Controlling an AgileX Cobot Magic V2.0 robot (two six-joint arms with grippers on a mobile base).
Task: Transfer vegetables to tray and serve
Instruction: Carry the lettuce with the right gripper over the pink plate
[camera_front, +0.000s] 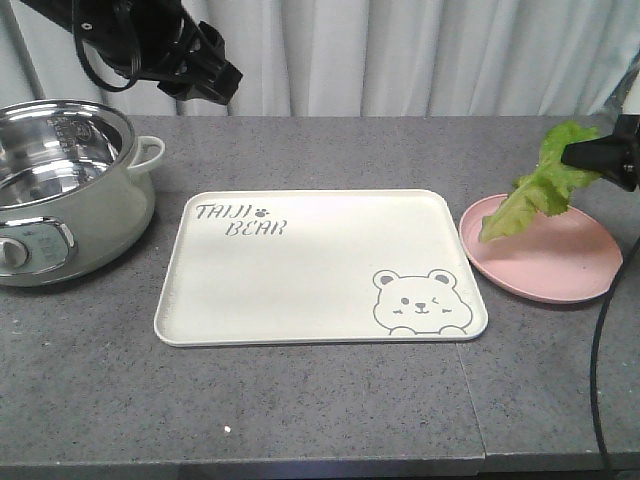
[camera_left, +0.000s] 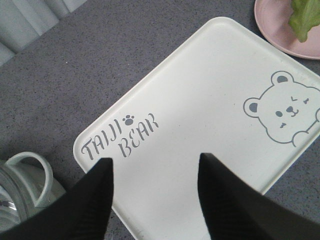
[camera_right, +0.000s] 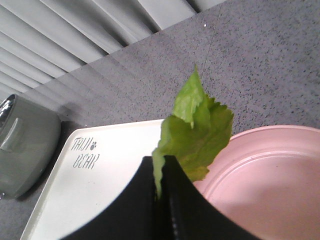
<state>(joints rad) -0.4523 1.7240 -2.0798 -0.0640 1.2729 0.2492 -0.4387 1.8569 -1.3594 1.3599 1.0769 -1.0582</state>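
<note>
Right wrist view: right gripper (camera_right: 160, 167) clamped on lettuce leaf (camera_right: 197, 130), hanging over pink plate (camera_right: 280, 150); left gripper (camera_left: 155, 161), jaws apart, high above cream tray (camera_left: 200, 90).

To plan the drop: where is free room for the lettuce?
The tray is all bare, between the pot and the pink plate; the counter before it too. Crowded only where the right gripper holds the lettuce.
</note>
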